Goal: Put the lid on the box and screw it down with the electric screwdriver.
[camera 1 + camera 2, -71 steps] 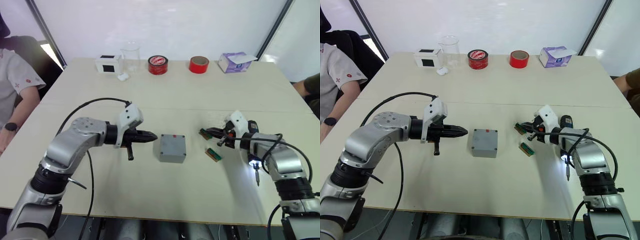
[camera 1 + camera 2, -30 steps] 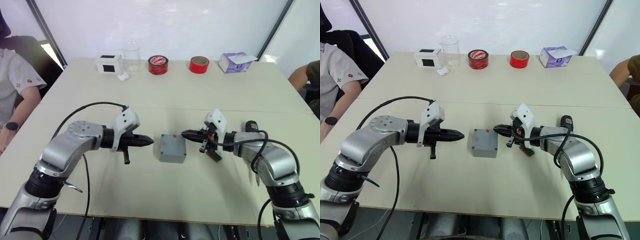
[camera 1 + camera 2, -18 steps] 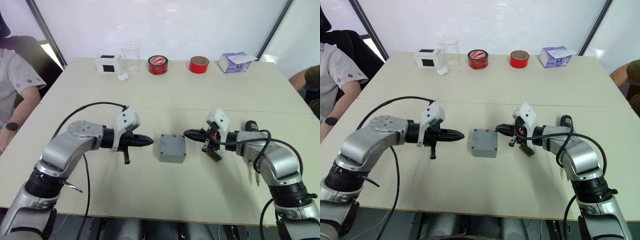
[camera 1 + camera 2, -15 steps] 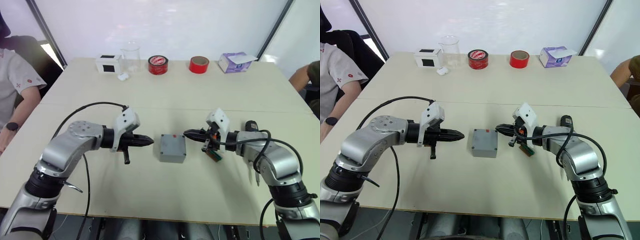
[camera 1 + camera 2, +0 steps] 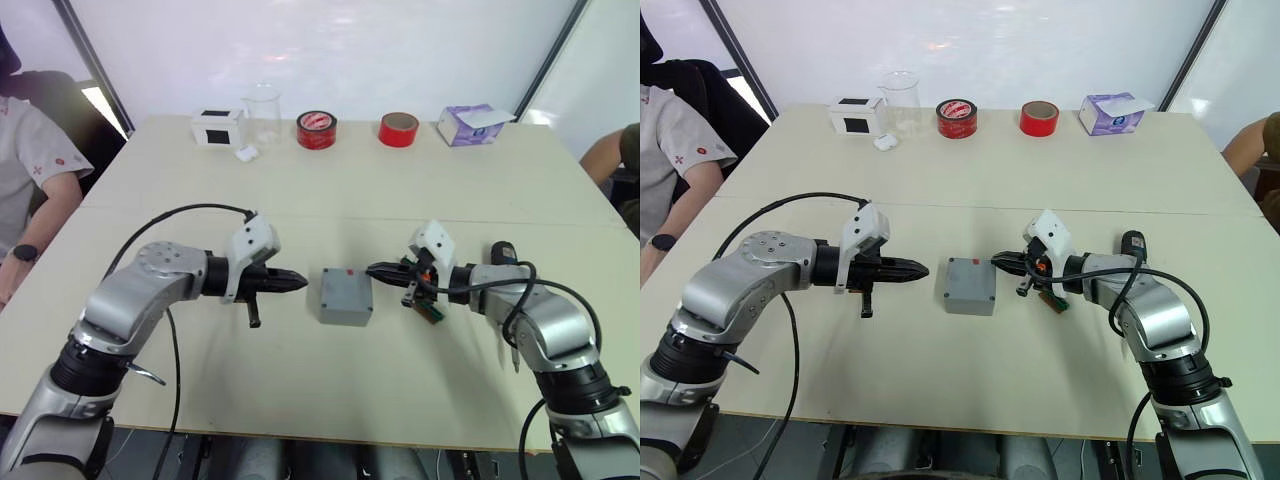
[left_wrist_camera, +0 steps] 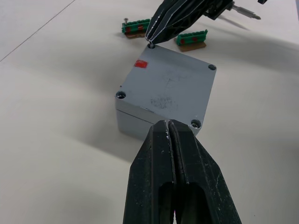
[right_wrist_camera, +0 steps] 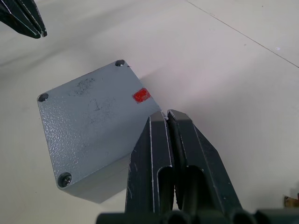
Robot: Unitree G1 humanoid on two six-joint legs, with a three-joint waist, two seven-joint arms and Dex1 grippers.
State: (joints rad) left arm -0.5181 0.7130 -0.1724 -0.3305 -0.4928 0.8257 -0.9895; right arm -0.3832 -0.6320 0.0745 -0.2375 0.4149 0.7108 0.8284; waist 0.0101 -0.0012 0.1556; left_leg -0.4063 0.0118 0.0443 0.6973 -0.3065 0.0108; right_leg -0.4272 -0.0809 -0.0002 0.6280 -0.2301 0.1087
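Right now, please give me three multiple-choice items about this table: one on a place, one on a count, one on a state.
1. Where is the lid?
A. on the grey box
B. beside the glass beaker
C. in the left gripper

2. How many rolls of red tape stand at the far edge?
A. one
B. two
C. four

3. How is the left gripper?
A. wide open
B. shut on the lid
C. shut, holding nothing

Answers:
1 A, it covers the box with its corner screws not yet all seated.
2 B, one roll and another roll.
3 C, its fingers meet short of the box.
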